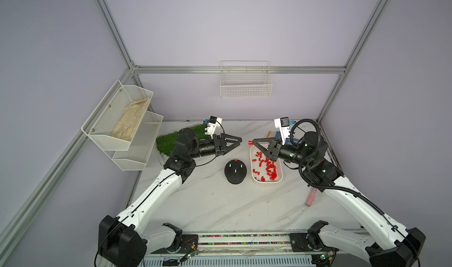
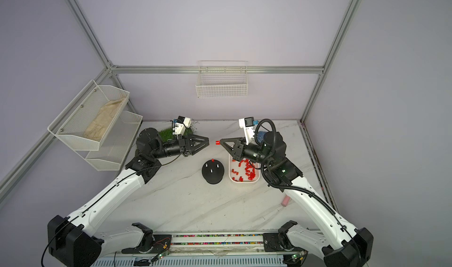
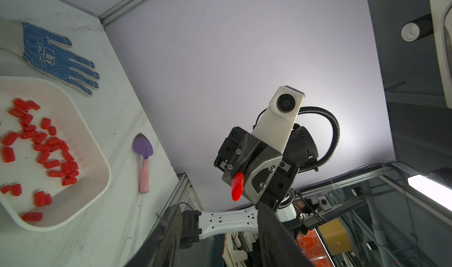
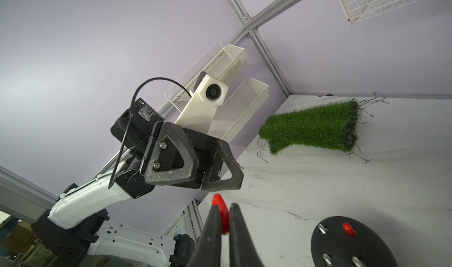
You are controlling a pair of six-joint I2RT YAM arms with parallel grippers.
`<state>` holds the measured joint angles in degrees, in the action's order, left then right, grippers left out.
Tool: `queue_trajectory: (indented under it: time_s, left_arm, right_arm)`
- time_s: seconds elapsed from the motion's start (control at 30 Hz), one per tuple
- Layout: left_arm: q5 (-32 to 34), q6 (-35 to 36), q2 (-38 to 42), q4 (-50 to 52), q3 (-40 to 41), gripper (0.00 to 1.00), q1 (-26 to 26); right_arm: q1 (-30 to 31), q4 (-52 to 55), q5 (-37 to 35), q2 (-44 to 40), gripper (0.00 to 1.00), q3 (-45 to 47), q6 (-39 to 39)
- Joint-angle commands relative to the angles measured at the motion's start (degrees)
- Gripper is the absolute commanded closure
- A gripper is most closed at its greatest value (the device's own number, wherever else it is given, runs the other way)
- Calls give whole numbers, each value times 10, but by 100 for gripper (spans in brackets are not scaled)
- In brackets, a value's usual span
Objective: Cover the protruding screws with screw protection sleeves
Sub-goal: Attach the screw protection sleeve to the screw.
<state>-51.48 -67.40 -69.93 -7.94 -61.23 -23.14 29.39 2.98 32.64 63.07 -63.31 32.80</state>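
Observation:
In both top views a black dome base point(image 1: 235, 177) point(image 2: 212, 177) stands mid-table. Its far screw wears a red sleeve point(image 1: 235, 160) point(image 4: 347, 228). Three screws point(image 1: 235, 170) point(image 4: 322, 229) are bare. My right gripper point(image 1: 253, 141) point(image 4: 223, 205) hovers above and behind the dome, shut on one red sleeve point(image 1: 250, 142) point(image 3: 237, 186) point(image 4: 218, 199) that sticks out past its tips. My left gripper point(image 1: 240, 140) point(image 3: 216, 205) faces it tip to tip, a short gap away, open and empty. Several loose sleeves point(image 1: 269, 168) lie in a white tray point(image 1: 254, 180) right of the dome.
A green turf patch point(image 1: 168, 143) lies at the back left. A blue-dotted glove point(image 3: 58, 57) lies behind the tray. A purple trowel point(image 3: 143, 160) with a pink handle lies by the right wall. Wire racks point(image 1: 122, 121) hang on the left wall and a basket point(image 1: 245, 82) on the back wall.

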Motion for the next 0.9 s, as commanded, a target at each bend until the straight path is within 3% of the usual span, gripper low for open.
queue_trajectory:
  time_s: [0.0,0.13,0.3,0.53,0.87]
  left_arm:
    - [24,108,25,167,-41,49,15]
    - [113,183,40,310,-33,48,17]
    - [144,185,57,343,13,49,16]
    - [199,227,61,446,-6,49,15]
    - [232,234,47,467,3,49,14]
  right_arm:
    - [-6,119,-9,23,88,-48,-58]
    - [-6,208,-32,60,88,-102,-84]
    - [-6,296,-64,98,88,-147,-110]
    - [-1,322,-69,132,88,-159,-113]
    - [31,398,-138,200,88,-209,-143]
